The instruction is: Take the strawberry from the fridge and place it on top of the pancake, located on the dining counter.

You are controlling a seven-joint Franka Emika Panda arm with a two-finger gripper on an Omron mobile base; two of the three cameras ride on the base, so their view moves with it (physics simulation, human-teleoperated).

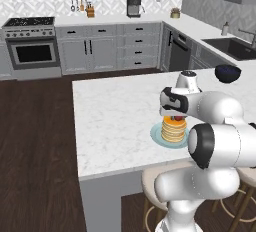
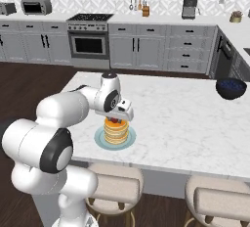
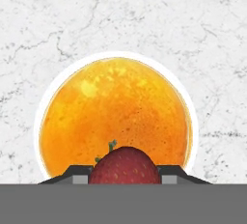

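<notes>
Now claw (image 3: 124, 179) clenched on strawberry (image 3: 124, 166), hanging just above pancake (image 3: 115, 118) on counter (image 1: 115, 121). Syrupy stack top lies straight below claw, slightly ahead in hand view. Berry looks not yet touching stack; coming move likely straight down, then release.

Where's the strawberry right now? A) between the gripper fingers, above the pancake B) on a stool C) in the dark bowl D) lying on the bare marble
A: the hand view shows the strawberry clamped in the gripper, over the syrupy pancake top.
</notes>
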